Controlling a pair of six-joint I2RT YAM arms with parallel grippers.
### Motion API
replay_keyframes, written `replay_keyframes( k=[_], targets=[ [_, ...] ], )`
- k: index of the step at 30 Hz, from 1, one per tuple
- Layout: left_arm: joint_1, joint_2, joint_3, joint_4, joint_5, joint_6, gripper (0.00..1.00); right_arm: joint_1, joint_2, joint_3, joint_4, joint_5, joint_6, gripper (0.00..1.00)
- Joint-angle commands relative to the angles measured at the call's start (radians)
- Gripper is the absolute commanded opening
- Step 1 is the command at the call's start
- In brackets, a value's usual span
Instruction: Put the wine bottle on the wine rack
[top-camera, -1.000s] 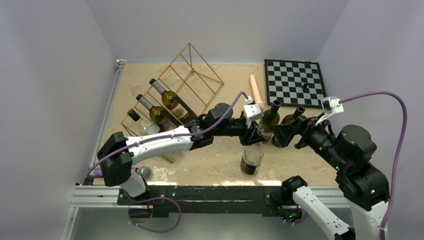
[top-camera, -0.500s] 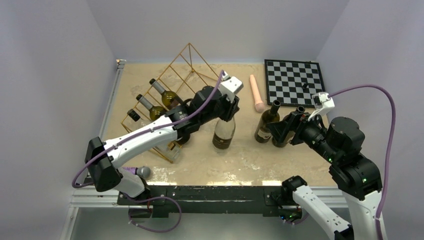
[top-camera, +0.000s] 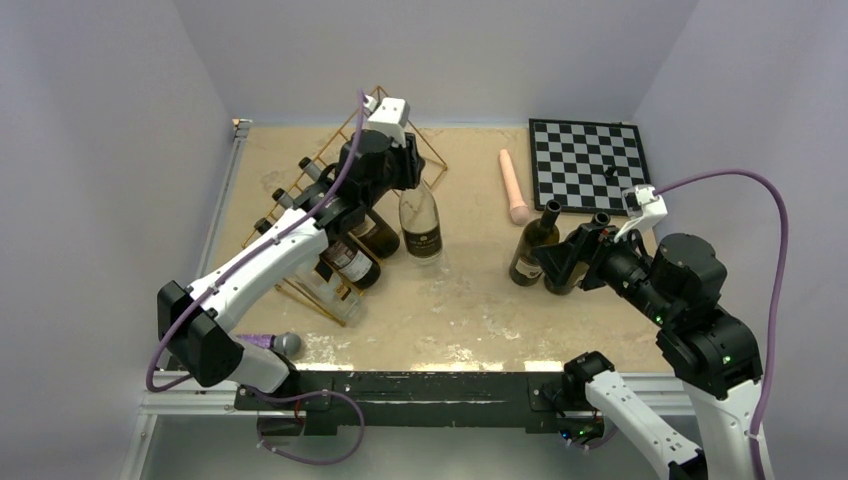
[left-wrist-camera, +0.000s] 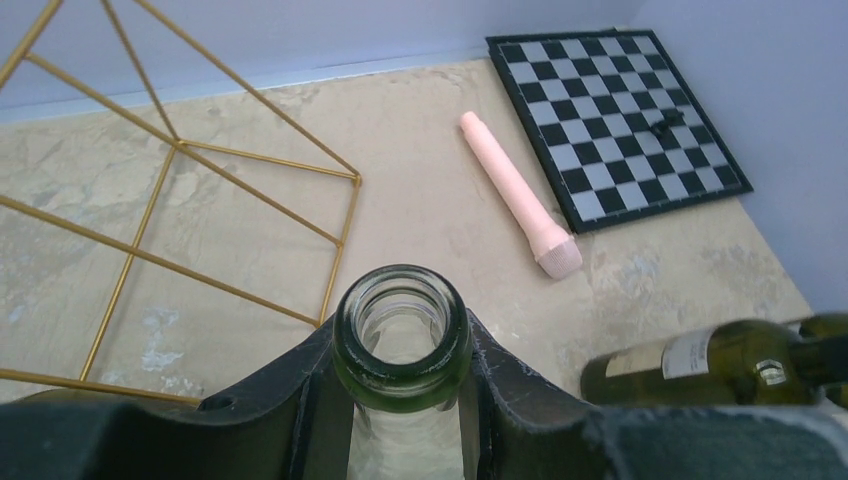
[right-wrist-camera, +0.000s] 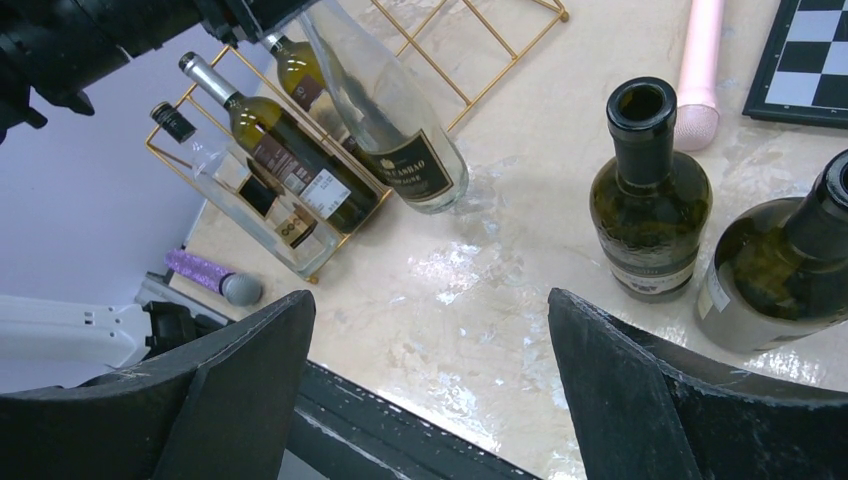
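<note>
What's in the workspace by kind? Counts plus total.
Glass wine bottles: 6 (three racked; one clear bottle in the left pincer; two dark green, standing)
Gold wire wine rack: 1
Black-and-white chessboard: 1
Dark chess piece: 1
Pink cylinder: 1
Purple-handled microphone: 1
Total: 11

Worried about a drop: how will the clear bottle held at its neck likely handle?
The clear bottle looks empty, so it is probably light. It is glass, so likely fragile and slippery. The left gripper clamps only its neck, and it hangs tilted, so it may swing.
</note>
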Motion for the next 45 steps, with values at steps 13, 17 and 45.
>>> replay_keyframes(
  k=[13, 17, 45],
  targets=[
    [0.219, 0.078, 0.145, 0.176, -0.003, -0.253, 0.00, -0.003, -0.030, -0.016, 0.013, 0.017, -0.001, 0.91],
    [0.243, 0.094, 0.140, 0.198, -0.021, -0.257, 0.00, -0.003, -0.036, -0.012, 0.010, 0.013, -0.002, 0.91],
    [0.345, 0.124, 0.017, 0.317, -0.136, -0.346, 0.00, -0.003, -0.014, -0.002, 0.010, 0.022, -0.001, 0.92]
  ],
)
